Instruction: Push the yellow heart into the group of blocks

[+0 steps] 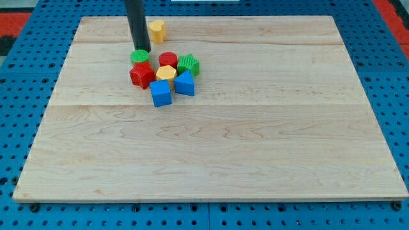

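Note:
The yellow heart (156,30) lies near the board's top edge, left of centre, apart from the group. Below it is a tight group: a green cylinder (140,57), a red cylinder (168,60), a green star-like block (188,64), a red star-like block (141,75), a yellow hexagon (166,73), a blue block (185,84) and a blue cube (161,93). My tip (142,50) stands at the top edge of the green cylinder, just below and left of the yellow heart. The rod rises out of the view's top.
The wooden board (255,140) rests on a blue perforated table (19,96) that shows around its edges. Red surface shows at the top corners.

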Controlling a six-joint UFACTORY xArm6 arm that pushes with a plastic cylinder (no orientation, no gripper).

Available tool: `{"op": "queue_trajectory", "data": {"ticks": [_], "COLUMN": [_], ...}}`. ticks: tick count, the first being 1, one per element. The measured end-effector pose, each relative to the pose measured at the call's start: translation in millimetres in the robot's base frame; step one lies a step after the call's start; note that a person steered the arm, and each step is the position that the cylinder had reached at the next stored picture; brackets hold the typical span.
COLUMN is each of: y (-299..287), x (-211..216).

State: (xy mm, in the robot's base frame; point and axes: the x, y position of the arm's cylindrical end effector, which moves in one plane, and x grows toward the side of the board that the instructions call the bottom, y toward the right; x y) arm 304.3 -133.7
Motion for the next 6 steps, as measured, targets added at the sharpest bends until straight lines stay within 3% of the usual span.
{"op": "queue_trajectory", "data": {"ticks": [1, 2, 3, 4, 5, 6], "y": [1.4, -0.9, -52.2, -42.2, 32.6, 22.1], "x": [20.2, 8.5, -19.9, -71.7, -96.8, -59.9]}}
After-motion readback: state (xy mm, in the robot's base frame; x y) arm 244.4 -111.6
